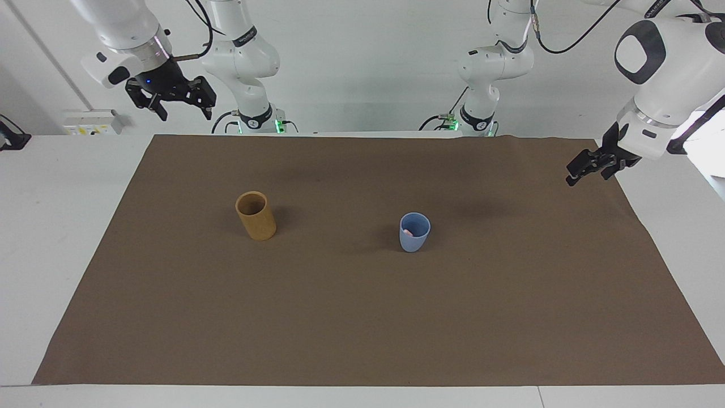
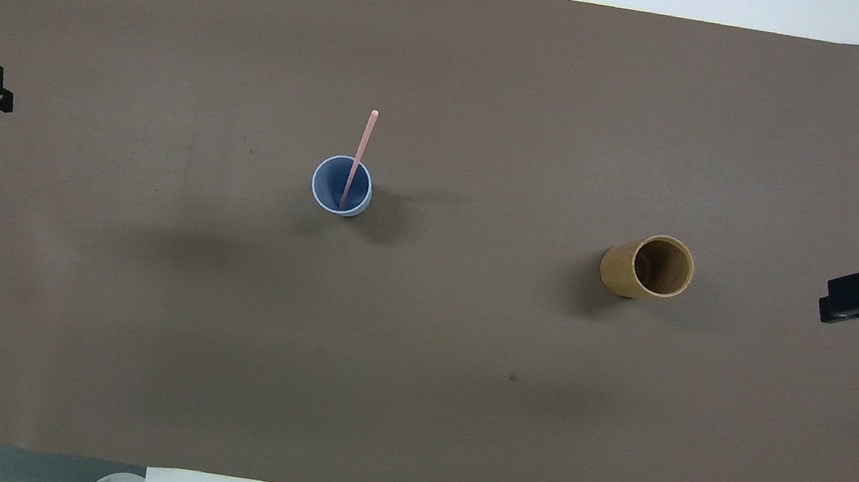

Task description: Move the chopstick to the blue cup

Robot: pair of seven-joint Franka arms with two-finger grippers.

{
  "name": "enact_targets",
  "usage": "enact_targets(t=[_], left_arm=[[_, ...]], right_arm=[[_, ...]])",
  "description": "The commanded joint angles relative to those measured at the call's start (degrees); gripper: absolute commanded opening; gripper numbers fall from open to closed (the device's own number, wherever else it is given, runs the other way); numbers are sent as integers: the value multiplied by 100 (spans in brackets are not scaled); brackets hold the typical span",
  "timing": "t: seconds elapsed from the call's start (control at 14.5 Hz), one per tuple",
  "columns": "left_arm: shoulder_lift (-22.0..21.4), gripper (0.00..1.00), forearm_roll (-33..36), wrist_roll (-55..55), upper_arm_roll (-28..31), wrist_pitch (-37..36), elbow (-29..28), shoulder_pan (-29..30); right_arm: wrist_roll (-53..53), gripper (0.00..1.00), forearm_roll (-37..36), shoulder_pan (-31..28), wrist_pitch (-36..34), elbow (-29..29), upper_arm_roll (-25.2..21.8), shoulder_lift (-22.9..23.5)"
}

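The right gripper [image 1: 179, 107] hangs high over the worktop corner at the right arm's end, jaws open and empty. The left gripper [image 1: 589, 168] hangs over the brown mat's [image 1: 362, 317] edge at the left arm's end, seen edge-on; its jaws are spread and hold nothing. In the overhead view both grippers are cut off by the frame edges, only their dark tips showing.

The tan-orange cup [image 1: 256, 216] stands upright toward the right arm's end. The blue cup [image 1: 414, 232] stands upright near the mat's middle, well apart from it. The chopstick [image 2: 358, 159] stands in the blue cup, leaning on the rim; in the facing view only a pink tip [image 1: 408, 232] shows inside.

The mat covers most of the white worktop [image 1: 62, 226]. A white wall backs the arms. Lettering on the arm links is too small to read.
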Motion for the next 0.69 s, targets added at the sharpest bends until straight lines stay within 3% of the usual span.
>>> enact_targets(t=[0.0, 0.62], left_arm=[[-30, 100, 4, 73, -16, -95, 29, 34], [-30, 100, 4, 73, -16, -95, 29, 34]], right_arm=[[-56, 100, -96, 43, 19, 15, -93, -36], [-38, 100, -96, 140, 18, 147, -137, 61]])
